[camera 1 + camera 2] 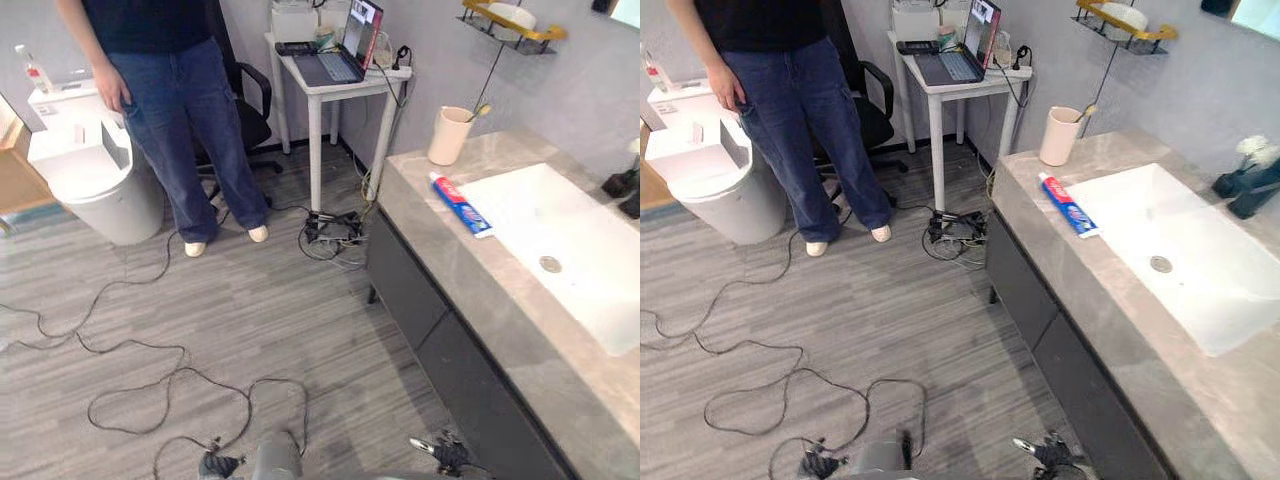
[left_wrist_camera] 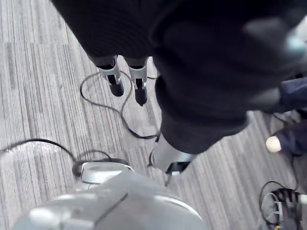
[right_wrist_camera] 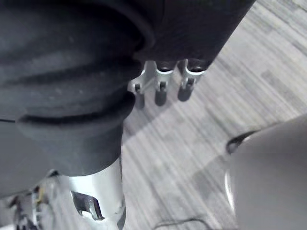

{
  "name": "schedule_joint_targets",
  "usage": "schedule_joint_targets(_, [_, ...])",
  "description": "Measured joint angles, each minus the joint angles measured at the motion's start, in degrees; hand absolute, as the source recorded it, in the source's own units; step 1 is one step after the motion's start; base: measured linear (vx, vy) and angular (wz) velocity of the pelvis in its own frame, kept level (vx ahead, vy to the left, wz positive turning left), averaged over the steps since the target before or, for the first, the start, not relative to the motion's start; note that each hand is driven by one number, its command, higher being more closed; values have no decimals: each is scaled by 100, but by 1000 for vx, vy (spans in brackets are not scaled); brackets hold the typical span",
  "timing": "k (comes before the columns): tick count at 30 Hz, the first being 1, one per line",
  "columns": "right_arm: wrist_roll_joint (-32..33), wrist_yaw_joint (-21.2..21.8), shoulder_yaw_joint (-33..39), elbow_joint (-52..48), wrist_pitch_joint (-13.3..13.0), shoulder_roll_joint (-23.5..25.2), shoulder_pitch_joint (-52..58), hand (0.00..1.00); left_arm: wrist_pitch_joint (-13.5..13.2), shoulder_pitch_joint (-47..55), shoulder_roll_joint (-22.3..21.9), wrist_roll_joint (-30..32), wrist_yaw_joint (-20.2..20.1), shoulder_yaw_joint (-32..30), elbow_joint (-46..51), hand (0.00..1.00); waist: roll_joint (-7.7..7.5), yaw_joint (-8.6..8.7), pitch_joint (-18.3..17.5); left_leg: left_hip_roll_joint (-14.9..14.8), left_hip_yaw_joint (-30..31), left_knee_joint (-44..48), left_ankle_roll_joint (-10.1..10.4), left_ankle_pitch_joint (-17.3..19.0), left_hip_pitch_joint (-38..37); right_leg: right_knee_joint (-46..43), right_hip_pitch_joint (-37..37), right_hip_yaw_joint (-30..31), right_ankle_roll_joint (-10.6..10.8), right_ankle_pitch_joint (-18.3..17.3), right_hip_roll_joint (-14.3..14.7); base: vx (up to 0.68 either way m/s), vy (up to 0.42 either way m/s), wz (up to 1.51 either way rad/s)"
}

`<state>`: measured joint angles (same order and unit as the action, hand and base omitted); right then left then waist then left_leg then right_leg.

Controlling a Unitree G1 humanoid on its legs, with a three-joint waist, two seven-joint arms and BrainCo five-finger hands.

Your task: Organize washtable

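Robot hand L (image 2: 139,86) is hanging over the grey plank floor (image 2: 43,96), fingers straight & loosely spread, holding nothing. Robot hand R (image 3: 160,91) is hanging the same way, fingers straight in a row, nothing in them. Wrist views are giving that finger detail; eye views are showing both as small dark shapes at the bottom edge, the R one close to the desk (image 1: 420,215).

Desk is sitting to the robot's R, grey stone top w/ a white sink (image 1: 590,290) sunk into it. Toothpaste tube (image 1: 461,204) is lying flat on the top, just beside the sink's edge. Beige cup (image 1: 448,135) is standing upright at the far corner, near the tube but apart, w/ a brush handle (image 1: 481,109) leaning out of it. Two dark containers (image 1: 1243,190) are standing behind the sink; R eye view is showing white flowers (image 1: 1255,150) over them.

Person (image 1: 185,100) in jeans is standing btw a white toilet (image 1: 95,185) & a small white desk (image 1: 335,88) carrying an open laptop (image 1: 352,45). L wrist view is catching the person's shoe (image 2: 273,143).
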<state>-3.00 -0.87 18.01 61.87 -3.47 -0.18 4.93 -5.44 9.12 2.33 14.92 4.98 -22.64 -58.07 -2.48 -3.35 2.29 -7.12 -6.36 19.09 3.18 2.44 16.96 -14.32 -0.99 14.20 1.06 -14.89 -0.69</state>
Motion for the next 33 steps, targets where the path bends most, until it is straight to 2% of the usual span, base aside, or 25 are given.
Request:
schedule_joint_targets(1, [14,-6,54,62,-11,47,23,0,-2,-5,88,50,-2,73,-64,0,-85,105,-27,167,-36,-88,-49,-23,-33,44,-22,-42,65,50,-174,235,258,34])
schedule_joint_targets(2, [12,-10,62,110,-11,50,7,0,0,-10,100,54,-5,77,-102,0,-92,104,-27,226,-42,-104,-93,1,-63,45,-39,-45,123,86,-226,217,280,20])
schedule_joint_targets(3, [11,3,117,188,-14,49,7,0,6,0,111,58,-12,69,-240,0,-99,94,-28,334,-114,-94,-247,111,-198,23,-141,-22,190,135,-346,150,214,0])
schedule_joint_targets(6, [10,17,461,215,2,100,14,0,18,76,120,118,-93,57,-316,0,-63,83,-39,477,-304,-71,-429,407,-421,-442,-111,10,200,141,-469,91,184,-16])
schedule_joint_targets(7, [13,32,568,191,-2,110,17,0,23,105,128,136,-116,55,-306,0,-47,83,-34,507,-372,-92,-478,543,-503,-917,90,19,201,141,-479,24,133,-40])
schedule_joint_targets(8, [18,96,715,119,-7,135,28,0,29,123,135,148,-125,56,-301,0,-58,88,-17,541,-515,-135,-546,616,-640,-1936,515,4,320,236,-452,11,135,-39])
schedule_joint_targets(9, [17,113,753,60,-3,147,41,0,34,119,132,151,-130,56,-300,0,-68,87,11,566,-540,-135,-568,647,-703,-2308,683,0,347,337,-448,10,130,-32])
schedule_joint_targets(10, [25,127,828,-212,-7,210,125,0,65,93,131,158,-144,73,-285,0,-46,111,121,665,-585,-152,-636,740,-985,-3625,1280,-92,278,1023,-439,99,145,-11])
schedule_joint_targets(11, [31,171,868,-374,-14,229,182,0,80,87,132,162,-166,66,-226,0,-66,130,146,701,-563,-158,-674,831,-1195,-4465,1709,-210,275,1232,-460,131,134,-5])
schedule_joint_targets(13, [37,223,866,-490,-25,224,231,0,112,77,128,167,-190,53,-182,0,-70,160,144,699,-498,-237,-673,914,-1454,-4909,2102,-582,222,832,-450,155,87,19])
schedule_joint_targets(14, [55,226,864,-505,-52,217,221,0,118,84,113,181,-242,-8,-137,0,-74,255,146,697,-458,-390,-716,959,-1646,-4602,2323,-896,255,550,-457,184,50,28])
schedule_joint_targets(16, [67,220,887,-491,-55,191,229,0,131,82,88,185,-239,-65,-133,0,-68,270,147,695,-459,-540,-737,975,-1809,-4014,2384,-1135,248,367,-454,224,-8,13])
schedule_joint_targets(17, [61,221,881,-465,-30,153,247,0,132,74,70,219,-244,-70,-86,0,-60,269,141,674,-476,-624,-703,1065,-1930,-2937,2359,-1459,277,295,-441,206,-26,3])
schedule_joint_targets(19, [62,213,865,-432,-5,134,257,0,134,37,53,266,-245,-108,-84,0,-61,267,139,641,-643,-709,-579,1193,-2067,-1698,2292,-1689,169,364,-390,352,-79,-17])
schedule_joint_targets(20, [61,210,861,-423,2,112,256,0,146,27,37,294,-244,-117,-82,0,-46,262,132,605,-783,-716,-439,1328,-2188,-1234,2266,-1817,-12,487,-321,451,-121,-36])
schedule_joint_targets(21, [62,199,856,-423,4,110,264,0,165,15,37,343,-240,-116,-82,0,-43,268,127,590,-826,-716,-373,1372,-2261,-1063,2220,-1896,-97,582,-302,488,-143,-36])
schedule_joint_targets(22, [66,190,869,-419,6,98,299,0,194,-59,-7,385,-237,-118,-87,0,65,309,88,460,-854,-733,-240,1513,-2422,-1082,2111,-2037,-296,939,-235,547,-148,-23])
schedule_joint_targets(23, [61,178,877,-405,15,25,332,0,186,-90,-44,387,-239,-130,-97,0,182,321,-22,285,-905,-780,-122,1529,-2558,-1109,2045,-2115,-375,845,-66,594,-145,-18])
schedule_joint_targets(25, [64,149,922,-360,43,-7,342,0,107,-116,-221,379,-270,-256,-78,0,290,349,-155,50,-1166,-573,96,1370,-2690,-1223,1914,-2188,-523,652,122,553,-138,-25])
schedule_joint_targets(26, [68,147,959,-374,51,-12,362,0,82,-110,-277,376,-301,-362,-87,0,330,377,-178,-26,-1194,-338,114,1289,-2660,-1197,1844,-2188,-536,635,191,797,-217,-48])
schedule_joint_targets(27, [76,118,1061,-413,92,0,377,0,53,-64,-394,349,-426,-876,-89,0,387,395,-195,-263,-1221,960,-71,978,-2358,-968,1406,-2121,-630,545,323,554,-151,-40])
schedule_joint_targets(28, [79,123,1077,-418,100,5,381,0,54,-53,-403,332,-462,-970,-86,0,386,391,-196,-307,-1221,1244,-126,888,-2271,-928,1343,-2088,-646,527,342,626,-139,-71])
schedule_joint_targets(29, [81,180,1099,-414,109,25,397,0,58,41,-409,296,-580,-1213,-94,0,378,319,-191,-526,-1173,2395,-274,439,-1879,-771,1075,-1904,-718,459,380,268,-32,-64])
schedule_joint_targets(31, [73,236,1267,-258,104,13,392,0,84,273,-467,209,-639,-1524,-132,0,334,157,-154,-735,-1195,3760,-271,463,-1339,-405,597,-1465,-698,387,407,437,17,-98])
schedule_joint_targets(33, [58,237,1298,111,111,-84,316,0,134,490,-461,136,-631,-1733,-271,0,269,39,-142,-662,-1097,4212,-295,487,-910,-62,216,-1192,-674,376,240,368,140,-81])
